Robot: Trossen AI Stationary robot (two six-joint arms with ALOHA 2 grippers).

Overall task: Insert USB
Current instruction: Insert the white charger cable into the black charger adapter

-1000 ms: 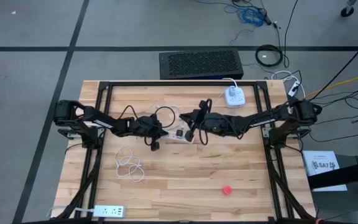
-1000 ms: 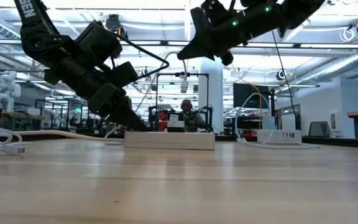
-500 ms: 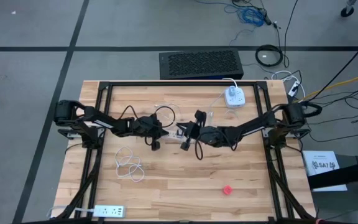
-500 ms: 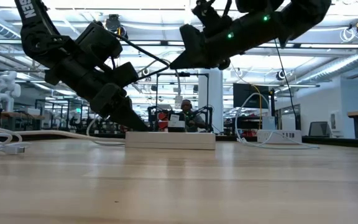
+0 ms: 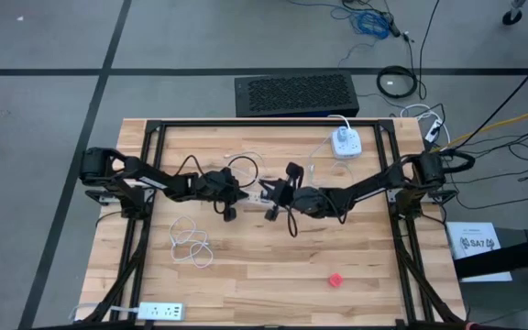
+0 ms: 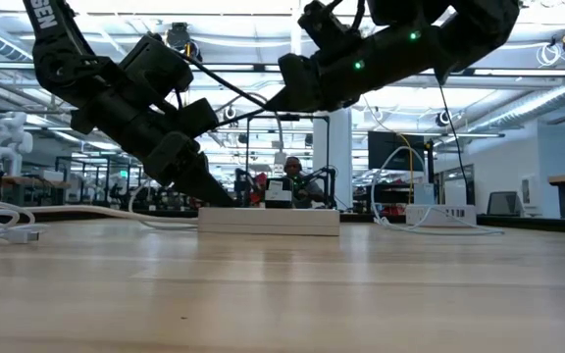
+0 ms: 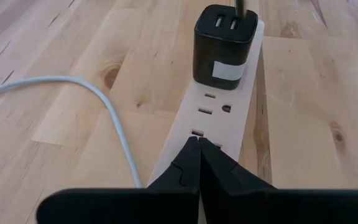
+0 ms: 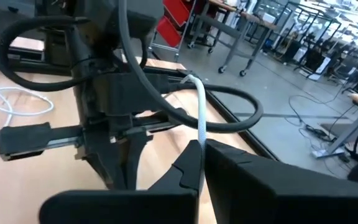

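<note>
A white power strip (image 7: 219, 118) lies flat on the wooden table (image 5: 273, 266), in the middle, and shows in the low view as a long bar (image 6: 268, 222). A black charger block (image 7: 225, 40) with two USB ports stands plugged into it. My left gripper (image 7: 198, 140) is shut with its tips on the strip's near end. My right gripper (image 6: 282, 96) hangs in the air above the strip, shut on a thin white USB cable (image 8: 199, 118). The cable's plug does not show. My left gripper presses its shut fingertips (image 6: 207, 194) down on the top face of the strip's end (image 7: 188, 158), slanting down from the table's left side. The strip lies flat on the table. My right gripper pinches the white cable (image 8: 200, 142) between its two fingers. It comes almost level from the table's right side. A short length of cable sticks out past the fingertips, clear of the table.
A loose coil of white cable (image 5: 191, 243) lies near the left. A second white power strip (image 5: 159, 312) sits at the near left corner and a small red thing (image 5: 335, 280) at the near right. A small squarish white power strip (image 5: 344, 142) with its cord stands at the far right.
My right gripper has come down and toward the table's left, closer over the power strip, and has rolled about its own axis. Most of this happened in the first half second. It stays shut on the cable.
</note>
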